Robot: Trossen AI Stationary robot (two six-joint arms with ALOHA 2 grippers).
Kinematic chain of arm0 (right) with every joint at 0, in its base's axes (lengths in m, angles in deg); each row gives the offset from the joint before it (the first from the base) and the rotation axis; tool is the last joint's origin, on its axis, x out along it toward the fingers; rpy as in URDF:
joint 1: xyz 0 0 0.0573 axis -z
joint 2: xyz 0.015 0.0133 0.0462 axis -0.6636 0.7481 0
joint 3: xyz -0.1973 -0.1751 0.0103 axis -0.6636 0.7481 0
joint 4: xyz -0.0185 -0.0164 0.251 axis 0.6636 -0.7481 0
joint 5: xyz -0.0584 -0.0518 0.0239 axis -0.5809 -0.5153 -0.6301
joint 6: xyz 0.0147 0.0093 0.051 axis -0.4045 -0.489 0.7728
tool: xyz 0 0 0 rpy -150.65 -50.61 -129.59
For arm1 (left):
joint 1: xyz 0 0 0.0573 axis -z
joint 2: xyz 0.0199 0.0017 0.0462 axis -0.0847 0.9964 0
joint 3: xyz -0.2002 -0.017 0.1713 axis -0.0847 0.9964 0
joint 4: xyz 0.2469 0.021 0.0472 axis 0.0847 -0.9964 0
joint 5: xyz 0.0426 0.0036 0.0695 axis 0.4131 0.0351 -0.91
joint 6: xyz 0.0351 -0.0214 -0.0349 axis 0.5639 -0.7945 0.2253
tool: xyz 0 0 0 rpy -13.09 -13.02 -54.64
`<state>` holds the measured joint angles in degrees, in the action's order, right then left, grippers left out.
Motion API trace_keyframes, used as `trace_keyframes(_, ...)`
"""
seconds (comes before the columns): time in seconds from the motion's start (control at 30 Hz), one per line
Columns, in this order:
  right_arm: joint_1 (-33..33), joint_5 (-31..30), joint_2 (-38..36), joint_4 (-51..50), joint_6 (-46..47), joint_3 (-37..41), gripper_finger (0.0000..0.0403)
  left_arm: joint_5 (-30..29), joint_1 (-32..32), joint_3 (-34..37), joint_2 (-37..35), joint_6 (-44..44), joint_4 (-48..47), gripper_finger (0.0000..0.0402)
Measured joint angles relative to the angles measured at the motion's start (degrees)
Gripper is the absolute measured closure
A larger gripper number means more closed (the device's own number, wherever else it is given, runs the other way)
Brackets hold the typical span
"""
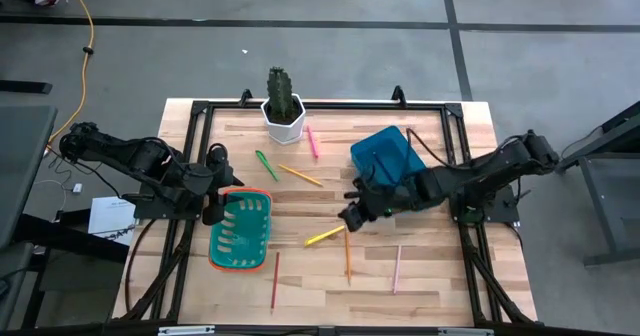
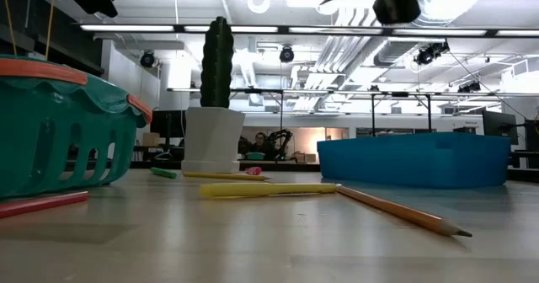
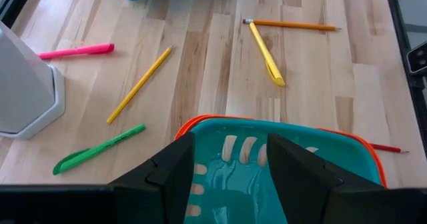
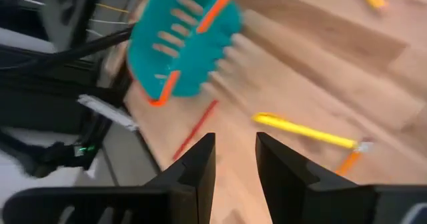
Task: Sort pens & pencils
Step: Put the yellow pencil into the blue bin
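Pale wooden planks make up the table (image 1: 420, 276), which carries a teal plastic basket with an orange rim (image 1: 240, 232) on the left and a blue plastic bin (image 1: 388, 153) on the right, with a potted cactus in a white pot (image 1: 283, 106) at the far edge. Nothing looks sorted yet: the green pen (image 1: 266, 164), hot-pink pen (image 1: 312, 141) and yellow pen (image 1: 324, 236) all lie loose on the boards, as do the thin pencils, among them a yellow-orange pencil (image 1: 300, 175), an orange pencil (image 1: 347, 254), a dark red pencil (image 1: 275, 280) and a pale salmon pencil (image 1: 396, 268).

Open and empty, the right end effector (image 1: 352, 214) hangs above the table just beside the yellow pen, so the step in hand appears to be the first pick. Next it would need to descend, straddle the pen across its width and close. Over the basket's far rim, the left end effector (image 1: 212, 212) waits, fingers spread and holding nothing.
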<state>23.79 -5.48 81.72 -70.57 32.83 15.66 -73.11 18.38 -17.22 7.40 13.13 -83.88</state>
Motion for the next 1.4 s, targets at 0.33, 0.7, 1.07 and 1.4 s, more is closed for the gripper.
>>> trace_keyframes(0.33, -3.42, -10.2, 1.19, 19.2, -8.21, -0.01, 0.0304, 0.02, 0.01, 0.0, 0.02, 1.49, 9.7, 0.0227)
trace_keyframes(0.7, 3.13, -12.94, 1.14, 38.62, -29.98, -0.01, 0.0304, -5.71, 0.0, 0.0, 0.02, 7.85, 29.37, 0.0227)
trace_keyframes(1.07, 5.64, 10.7, 1.14, 16.01, -19.63, -0.01, 0.0304, 5.63, 0.01, 0.0, 0.05, 5.95, 24.46, 0.0227)
trace_keyframes(1.4, 6.01, 10.01, 1.45, 4.03, -21.13, 0.01, 0.0304, 0.2, 0.0, 0.0, 2.71, -1.5, 17.66, 0.0227)
